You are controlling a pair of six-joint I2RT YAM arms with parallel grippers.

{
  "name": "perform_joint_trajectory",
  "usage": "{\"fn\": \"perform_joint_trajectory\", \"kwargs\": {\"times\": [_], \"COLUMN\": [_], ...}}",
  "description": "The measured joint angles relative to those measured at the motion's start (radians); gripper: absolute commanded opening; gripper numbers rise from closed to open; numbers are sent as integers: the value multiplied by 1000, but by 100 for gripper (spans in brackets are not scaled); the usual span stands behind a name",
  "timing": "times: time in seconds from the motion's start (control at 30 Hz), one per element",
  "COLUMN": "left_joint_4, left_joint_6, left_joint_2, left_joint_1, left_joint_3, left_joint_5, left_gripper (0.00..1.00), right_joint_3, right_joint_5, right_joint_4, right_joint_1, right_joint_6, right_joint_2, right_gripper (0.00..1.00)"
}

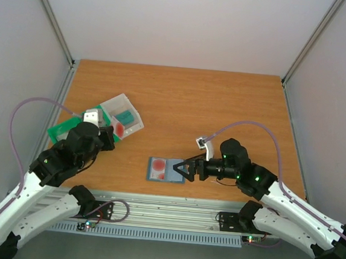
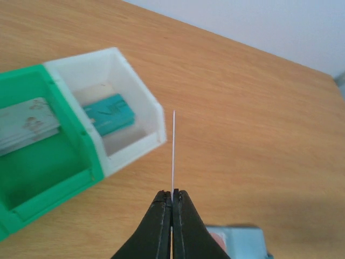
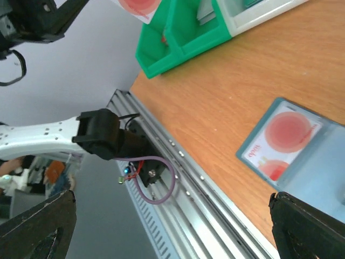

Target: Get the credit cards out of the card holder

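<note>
wooden table [image 1: 224,103], two white arms at the near edge. green tray [image 2: 48,178] with a clear box [image 2: 148,110] joined to it sits at the table's left side, angled. grey pad [image 2: 24,125] in one green compartment, teal block [image 2: 110,114] lying inside the clear box.

card holder [image 3: 318,181], slate-blue, lies open flat near the front edge, about centre, well apart from the tray. one whitish credit card [image 3: 283,141] with a big red round mark lies on its left leaf, a second red mark below it on the same leaf; can't tell if that is another card.

right gripper [image 1: 181,170] is over the holder's right leaf, jaws spread wide, nothing between them; wrist view shows both fingers far apart at the bottom corners. can't tell if it touches the leaf.

left gripper [image 2: 172,200] is up above the table just beside the clear box's corner, jaws pinched tight on a thin card [image 2: 173,151] seen edge-on from the wrist, standing straight out of the fingertips. top view shows a red round mark on that card's face, over the box edge.
</note>
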Motion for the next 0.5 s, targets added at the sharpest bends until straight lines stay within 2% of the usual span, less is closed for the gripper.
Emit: {"fn": "perform_joint_trajectory", "kwargs": {"times": [0.5], "left_joint_4": [0], "left_joint_6": [-33], "left_joint_2": [21], "left_joint_1": [340], "left_joint_3": [-5], "left_joint_5": [-59], "left_gripper": [0], "right_joint_3": [27], "right_joint_5": [110], "right_joint_4": [-246], "right_joint_1": [0], "right_joint_6": [-82], "right_joint_2": [-123], "right_gripper": [99]}}
